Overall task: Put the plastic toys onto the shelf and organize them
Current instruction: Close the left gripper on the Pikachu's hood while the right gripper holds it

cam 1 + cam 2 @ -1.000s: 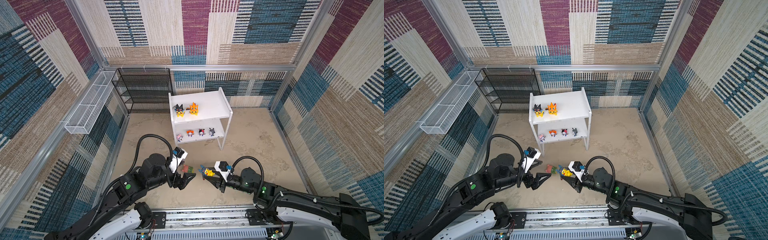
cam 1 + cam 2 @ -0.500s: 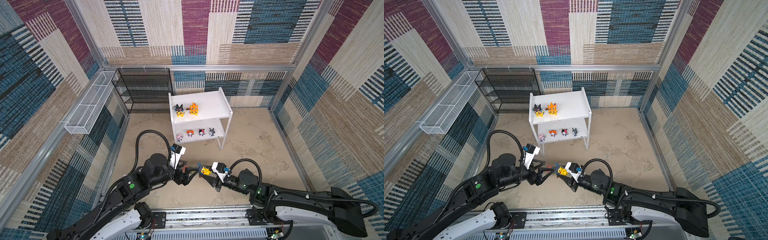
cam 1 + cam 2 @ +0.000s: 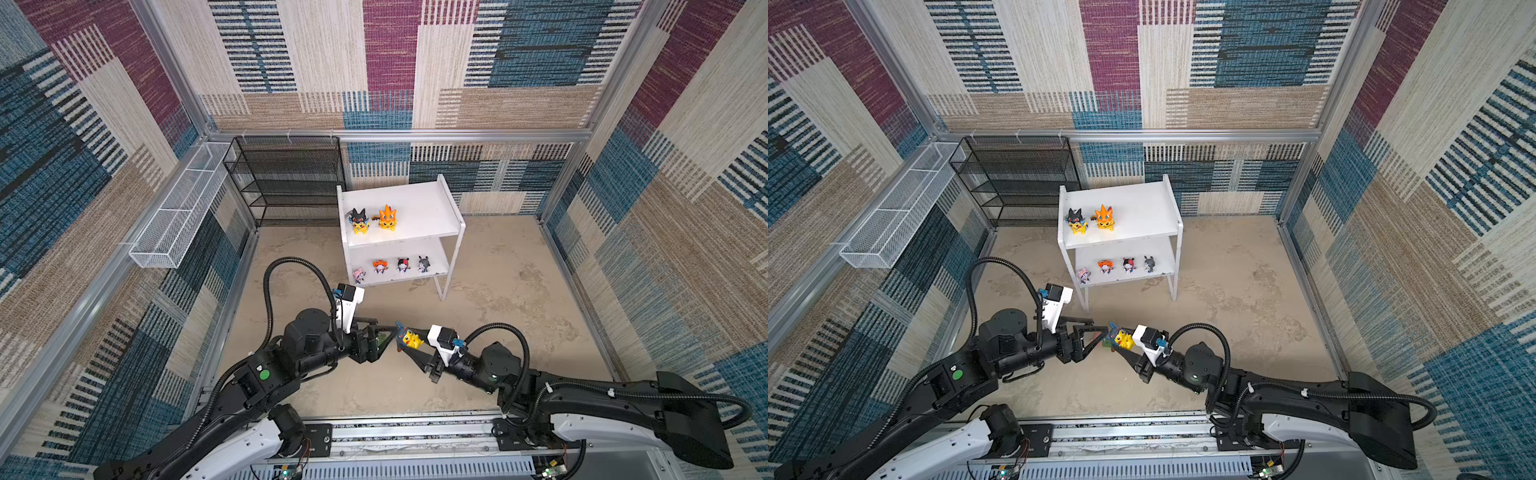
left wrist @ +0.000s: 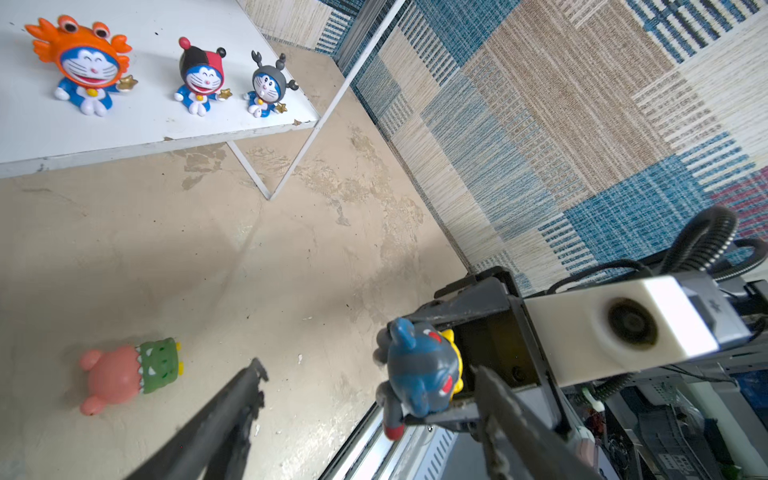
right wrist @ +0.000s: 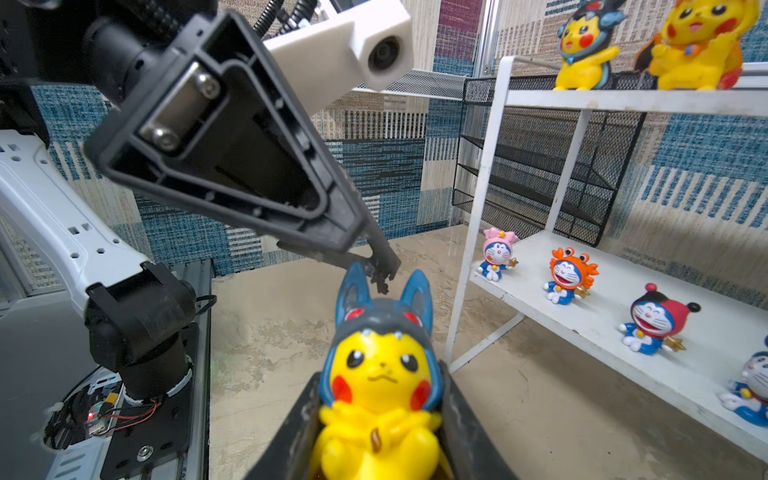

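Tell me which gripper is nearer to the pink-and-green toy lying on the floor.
Left. The left gripper hangs open over the pink-and-green toy; the right gripper, holding the blue-hooded toy, is farther off beside it.

We see the white two-tier shelf (image 3: 419, 199) carrying a black-hooded yellow figurine (image 3: 358, 220) and an orange-hooded yellow figurine (image 3: 387, 217) upright on top, with four tiny big-headed figurines (image 3: 402, 265) in a row below. The blue-hooded yellow figurine (image 5: 380, 374) lies on its back in the right gripper (image 3: 409, 341). The pink-and-green figurine (image 4: 129, 374) lies toppled on the floor (image 4: 291, 249).
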Controlling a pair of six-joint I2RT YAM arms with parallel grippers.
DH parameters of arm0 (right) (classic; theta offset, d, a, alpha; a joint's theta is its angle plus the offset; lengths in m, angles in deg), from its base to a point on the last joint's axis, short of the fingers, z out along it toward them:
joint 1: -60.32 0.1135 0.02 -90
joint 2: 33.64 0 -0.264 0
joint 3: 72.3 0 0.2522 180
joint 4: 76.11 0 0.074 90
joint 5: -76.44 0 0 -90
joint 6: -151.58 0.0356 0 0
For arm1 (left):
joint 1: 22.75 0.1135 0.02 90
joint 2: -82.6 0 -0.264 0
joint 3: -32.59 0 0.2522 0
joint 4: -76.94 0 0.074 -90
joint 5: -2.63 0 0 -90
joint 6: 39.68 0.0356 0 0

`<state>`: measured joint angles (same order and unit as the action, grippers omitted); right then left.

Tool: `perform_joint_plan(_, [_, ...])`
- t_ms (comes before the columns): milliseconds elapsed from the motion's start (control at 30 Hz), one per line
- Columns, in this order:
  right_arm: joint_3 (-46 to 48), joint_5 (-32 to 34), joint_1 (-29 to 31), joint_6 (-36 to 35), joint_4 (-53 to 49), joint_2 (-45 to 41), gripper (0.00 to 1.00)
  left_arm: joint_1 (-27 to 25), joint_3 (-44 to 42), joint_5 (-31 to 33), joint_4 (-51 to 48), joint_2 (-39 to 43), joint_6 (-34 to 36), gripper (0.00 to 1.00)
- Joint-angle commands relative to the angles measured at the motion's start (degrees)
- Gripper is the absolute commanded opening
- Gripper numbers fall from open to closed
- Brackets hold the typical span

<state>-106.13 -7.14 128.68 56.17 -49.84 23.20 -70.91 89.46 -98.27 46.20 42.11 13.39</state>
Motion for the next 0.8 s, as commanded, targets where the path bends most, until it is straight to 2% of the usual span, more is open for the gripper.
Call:
perform_joint_plan(0, [-0.61,4.41,0.85,-0.15,3.39,0.40,0.30,0.01,-0.14,-1.63,3.89,-0.30,-2.10,0.72])
perform_joint_plan(200, [-1.82,7.21,2.92,-0.91,4.44,1.92,0.30,0.01,-1.10,-1.43,5.01,-0.54,-1.79,0.52])
perform_joint_plan(300, [-2.80,12.42,4.85,-1.68,5.00,3.54,0.30,0.05,-1.07,-3.11,6.12,-1.53,-1.96,0.40])
perform_joint_plan(400, [-3.64,13.86,6.13,-2.62,5.86,5.18,0.30,0.07,-1.25,-3.58,6.56,-1.81,-1.78,0.32])
perform_joint_plan(467, [-4.06,14.91,6.76,-2.64,6.66,6.30,0.30,0.08,-1.42,-3.67,6.89,-1.72,-1.61,0.18])
perform_joint_plan(533, [-4.50,16.57,7.35,-2.55,7.15,7.27,0.31,0.01,-1.21,-3.95,6.84,-1.70,-1.55,0.00])
perform_joint_plan(700, [-5.90,17.51,7.67,-2.23,6.38,9.06,0.35,0.17,-0.93,-4.75,6.09,-1.25,-0.55,0.00])
perform_joint_plan(767, [-6.32,16.94,7.65,-1.74,5.99,9.58,0.41,0.13,-0.84,-4.75,5.81,-0.85,-0.16,0.00])
